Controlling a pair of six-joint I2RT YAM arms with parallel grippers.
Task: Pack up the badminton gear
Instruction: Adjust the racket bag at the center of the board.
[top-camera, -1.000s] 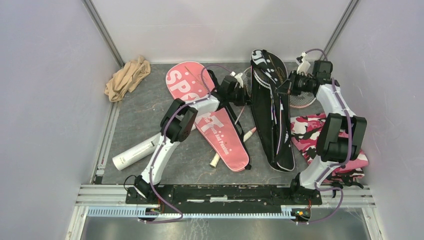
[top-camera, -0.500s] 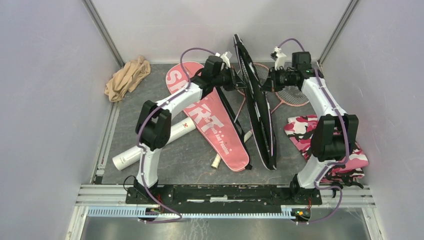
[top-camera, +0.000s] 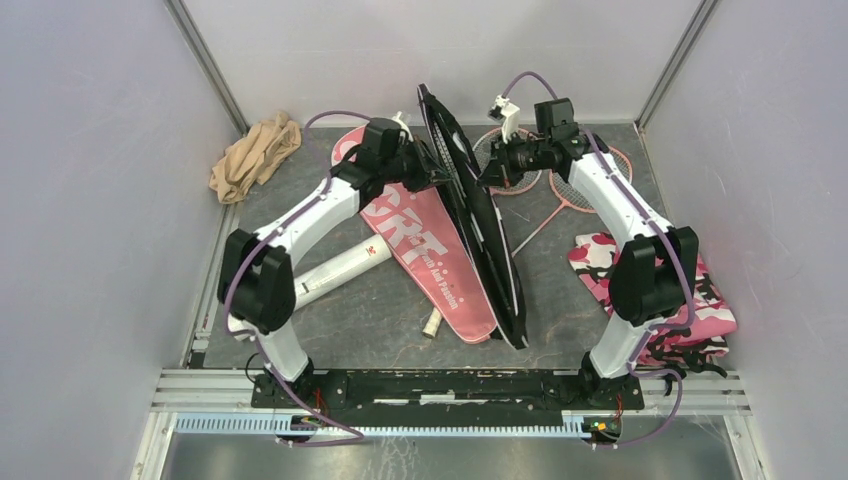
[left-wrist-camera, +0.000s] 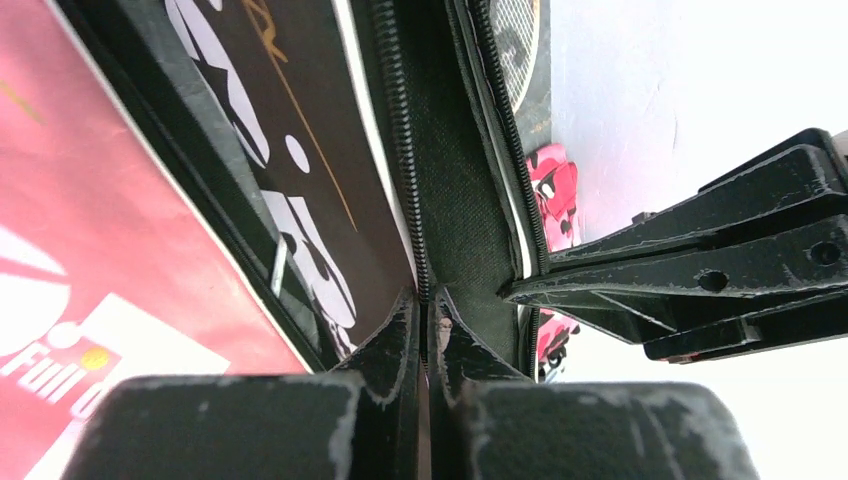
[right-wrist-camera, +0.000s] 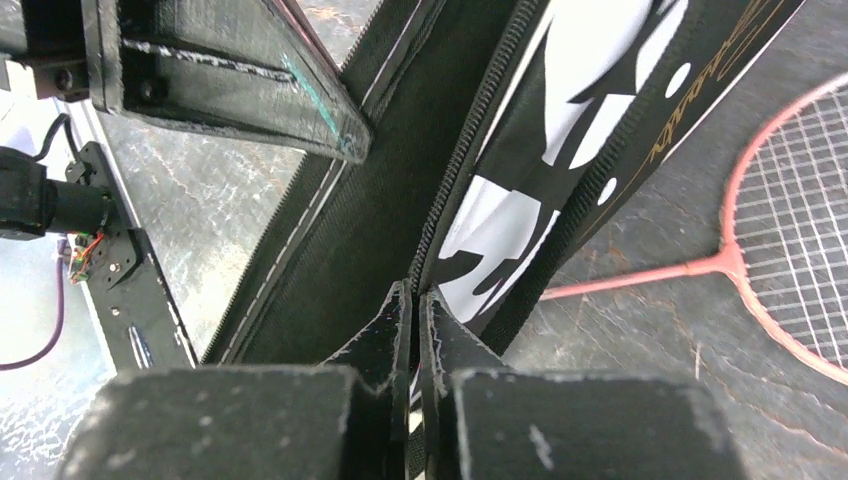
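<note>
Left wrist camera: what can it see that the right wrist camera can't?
Only the left wrist camera shows the pink bag and the pink camouflage cloth. Only the right wrist camera shows a racket with its pink rim and stick. Both show the black bag, its zipper edge pinched by the left gripper in one and the right gripper in the other.
</note>
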